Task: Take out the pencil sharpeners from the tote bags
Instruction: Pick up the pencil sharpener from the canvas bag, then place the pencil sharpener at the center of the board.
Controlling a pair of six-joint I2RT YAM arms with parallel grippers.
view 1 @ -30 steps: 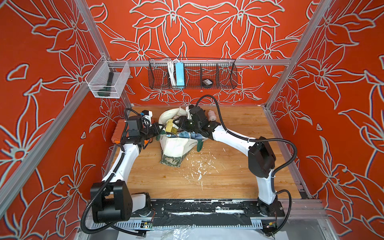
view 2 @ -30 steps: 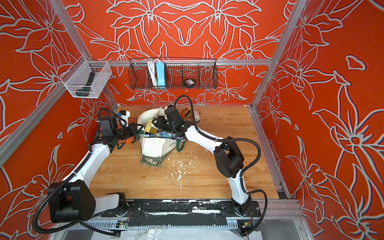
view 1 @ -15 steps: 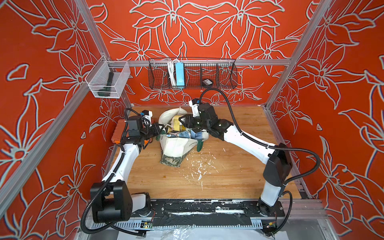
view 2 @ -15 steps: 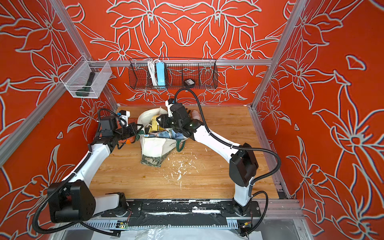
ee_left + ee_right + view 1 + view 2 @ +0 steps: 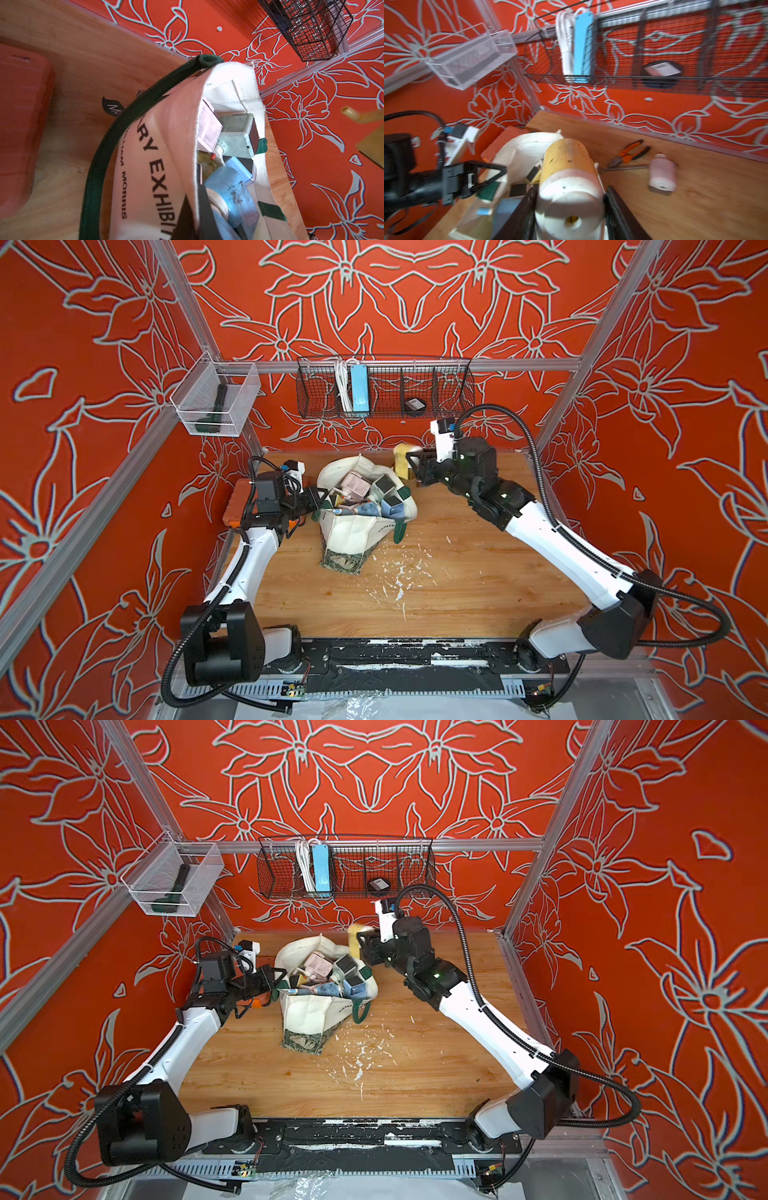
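The cream tote bag (image 5: pixel 353 531) (image 5: pixel 309 1011) slumps at the back of the table, mouth open, with several pencil sharpeners (image 5: pixel 355 487) (image 5: pixel 208 126) in pink, blue and grey-green inside. My left gripper (image 5: pixel 316 499) (image 5: pixel 196 207) is shut on the bag's near rim beside its green strap (image 5: pixel 97 158). My right gripper (image 5: pixel 409 466) (image 5: pixel 570 209) is raised behind the bag's right side, shut on a yellow sharpener (image 5: pixel 401 456) (image 5: pixel 566 164). A pink sharpener (image 5: pixel 661 174) lies on the wood to the right of the bag.
An orange tool case (image 5: pixel 232 506) sits by the left wall behind my left arm. Orange-handled pliers (image 5: pixel 631 152) lie near the back wall. A black wire basket (image 5: pixel 384 387) and a clear bin (image 5: pixel 214 404) hang on the walls. White flakes (image 5: pixel 399 576) litter the table's middle.
My right gripper has lifted the yellow sharpener out of the bag and carried it up, back and to the right. The left gripper has kept its hold on the rim.
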